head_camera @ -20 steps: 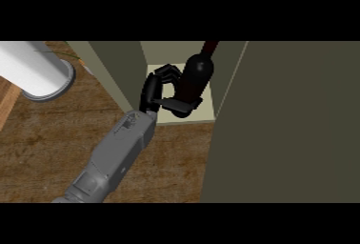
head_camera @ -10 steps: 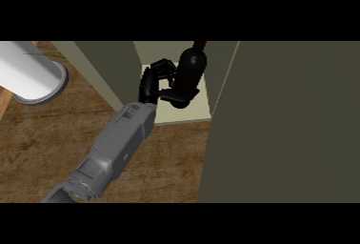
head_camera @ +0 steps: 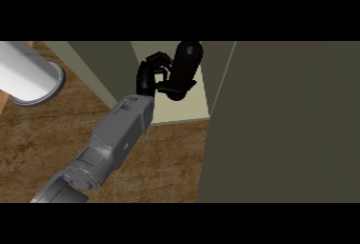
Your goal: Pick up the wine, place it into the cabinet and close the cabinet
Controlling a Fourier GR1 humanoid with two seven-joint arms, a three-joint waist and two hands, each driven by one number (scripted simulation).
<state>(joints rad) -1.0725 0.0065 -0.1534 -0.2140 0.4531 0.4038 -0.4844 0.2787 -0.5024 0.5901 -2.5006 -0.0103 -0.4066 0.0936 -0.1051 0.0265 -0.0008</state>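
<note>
The dark wine bottle (head_camera: 187, 62) stands nearly upright inside the open cabinet, over its pale shelf floor (head_camera: 184, 112). My left hand (head_camera: 149, 76) is shut on it from the left, fingers curled round the body and the thumb wrapped across its lower part. The bottle's base shows just below the thumb, but I cannot tell whether it touches the shelf. The grey forearm (head_camera: 116, 138) runs up from the lower left. My right hand does not show.
The open cabinet door (head_camera: 288, 124) fills the right side as a tall olive panel. The cabinet's left wall (head_camera: 105, 66) stands beside my wrist. A white cylinder (head_camera: 28, 78) lies at the upper left on the wooden counter (head_camera: 42, 138).
My left hand has carried the bottle further up the view and deeper into the cabinet. The forearm has stretched after it.
</note>
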